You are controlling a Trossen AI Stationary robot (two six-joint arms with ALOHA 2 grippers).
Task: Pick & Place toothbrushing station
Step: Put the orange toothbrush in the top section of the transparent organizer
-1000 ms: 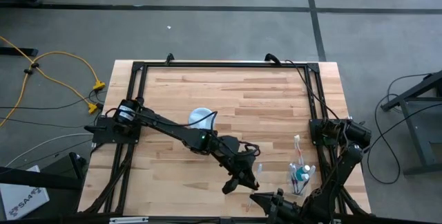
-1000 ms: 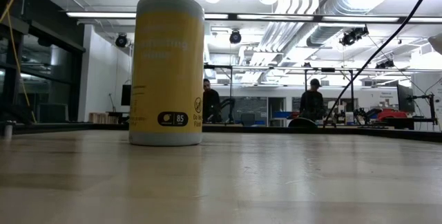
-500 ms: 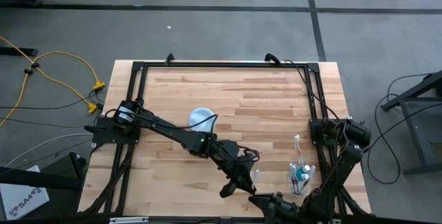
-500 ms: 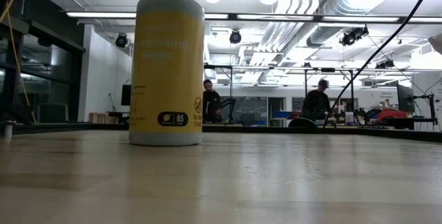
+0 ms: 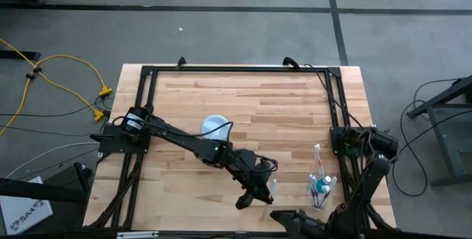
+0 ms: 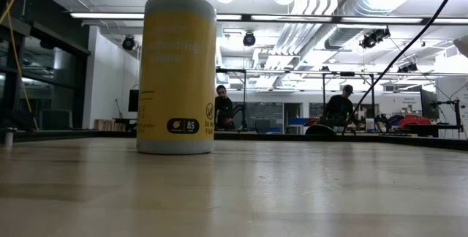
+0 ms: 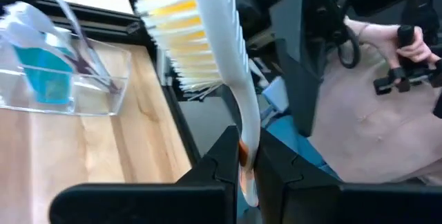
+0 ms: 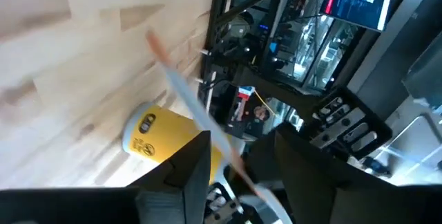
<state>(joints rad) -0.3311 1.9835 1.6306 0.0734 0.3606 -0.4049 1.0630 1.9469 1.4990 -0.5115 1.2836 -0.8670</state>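
Note:
My left gripper (image 7: 245, 151) is shut on a white toothbrush (image 7: 228, 51) with yellow-and-white bristles and an orange mark, held over the table's near right part (image 5: 271, 187). My right gripper (image 8: 242, 155) is open at the near edge (image 5: 276, 215), with the toothbrush's thin handle (image 8: 200, 113) running between its fingers. The clear holder cup (image 5: 321, 189) stands to the right, with toothbrushes and a white-capped teal bottle (image 7: 45, 72) in it. Another toothbrush (image 5: 317, 153) lies flat on the table behind the cup. My left gripper pinches the toothbrush between its two fingers at the orange-marked stretch of the handle below the head (image 7: 243, 156). The bristled head stands out past the fingers. The toothbrush is lifted clear of the table. My right gripper: its fingers (image 8: 186, 172) flank the handle; whether either touches it I cannot tell.
A yellow wipes canister (image 6: 179, 72) with a white lid (image 5: 215, 128) stands mid-table beside the left arm. A black frame (image 5: 243, 68) runs around the table's edges. Bare wood lies at the far side. People stand in the room beyond the table.
My right hand has rolled a little about its own line at the near edge. My left gripper keeps the toothbrush where it was.

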